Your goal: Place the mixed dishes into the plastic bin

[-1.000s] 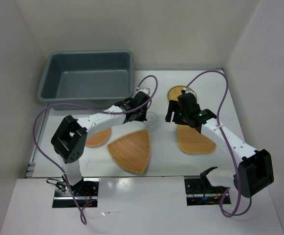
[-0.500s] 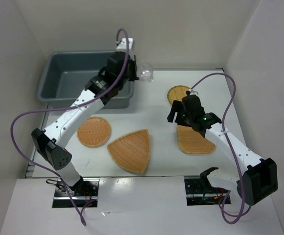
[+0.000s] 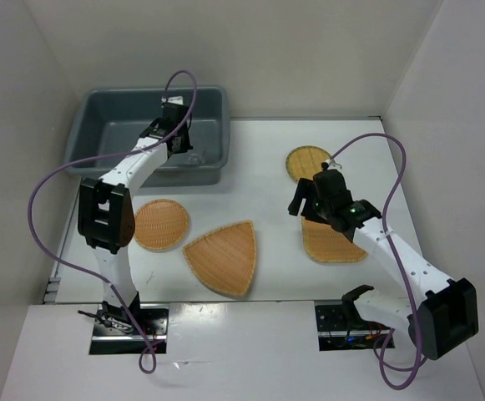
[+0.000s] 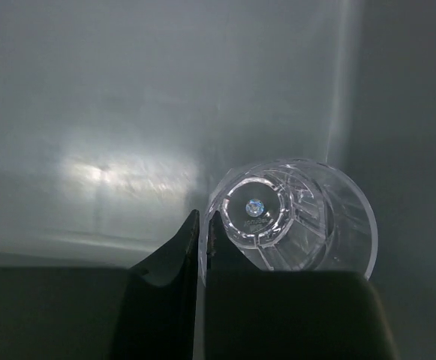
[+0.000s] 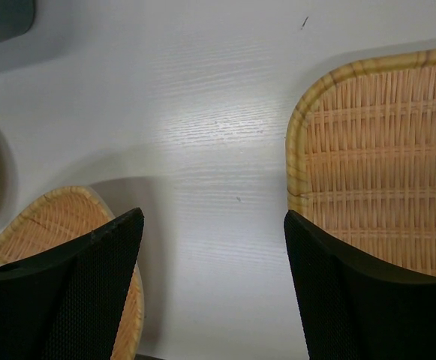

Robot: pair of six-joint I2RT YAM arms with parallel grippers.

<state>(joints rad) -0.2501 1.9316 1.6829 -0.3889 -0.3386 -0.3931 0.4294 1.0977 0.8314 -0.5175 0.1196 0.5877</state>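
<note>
Plates are what we find on the white table (image 3: 267, 150), all four lying flat outside the blue-grey plastic bin (image 3: 125, 134), which stands at the far left. A round plate (image 3: 161, 224) sits near the left arm, and a rounded-triangle plate (image 3: 224, 255) lies just to its right. A rounded-square plate (image 3: 334, 238) is partly covered by the right arm, and beyond it is a small yellowish round plate (image 3: 309, 161). The left arm reaches into the right end of the bin. From its wrist camera we see the left gripper (image 4: 202, 225) clenched, its two fingers pinched together on the wall of a clear cup (image 4: 293, 217). The cup is seen end-on against the grey inside of the bin, and we cannot tell whether it rests on the floor. The right gripper (image 5: 214, 300) is released, jaws spread wide and holding nothing. It hangs over bare table between the rounded-triangle plate and the rounded-square plate.
</note>
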